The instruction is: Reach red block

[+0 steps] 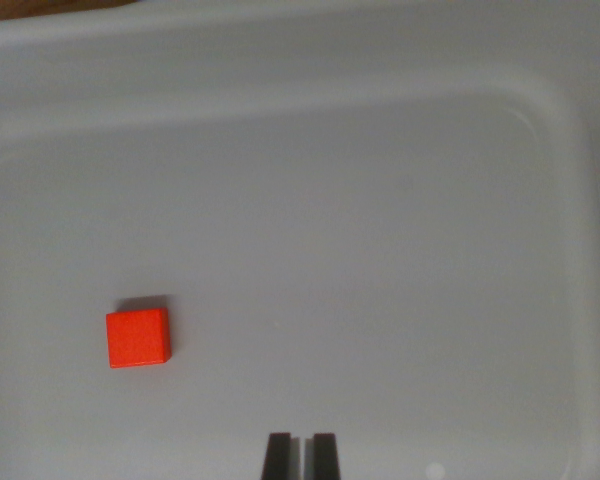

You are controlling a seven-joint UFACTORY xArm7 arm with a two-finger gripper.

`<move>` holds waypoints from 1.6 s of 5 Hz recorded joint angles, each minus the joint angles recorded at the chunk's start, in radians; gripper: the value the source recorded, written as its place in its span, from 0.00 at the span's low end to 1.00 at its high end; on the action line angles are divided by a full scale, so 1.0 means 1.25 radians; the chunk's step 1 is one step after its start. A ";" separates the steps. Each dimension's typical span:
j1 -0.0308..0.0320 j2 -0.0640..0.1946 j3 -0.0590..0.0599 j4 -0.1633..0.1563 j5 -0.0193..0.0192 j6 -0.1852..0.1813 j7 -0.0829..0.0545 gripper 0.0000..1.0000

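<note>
- The red block (138, 338) lies flat on the floor of a pale grey tray (400, 250), in the lower part of the wrist view's left half.
- It is the only 1 object on the tray floor; bare surface surrounds all 4 of its sides, with nothing touching it.
- The gripper (301, 455) pokes in at the bottom edge, just right of centre: 2 dark fingertips (277, 456) stand side by side with only a thin sliver of light between them, so the jaws are nearly together and hold nothing.
- The block sits well apart from the fingertips, up and toward the wrist view's left of them.
- The tray's raised rim curves along the top and down the wrist view's right, with a rounded corner at upper right; the block is far from both.
- A thin brown strip (50, 6) shows beyond the rim at top left.
</note>
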 joint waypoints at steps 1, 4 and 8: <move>0.0000 0.000 0.000 0.000 0.0000 0.000 0.000 0.00; 0.0015 0.004 0.001 -0.005 0.0002 -0.008 0.000 0.00; 0.0069 0.018 0.007 -0.023 0.0008 -0.036 0.002 0.00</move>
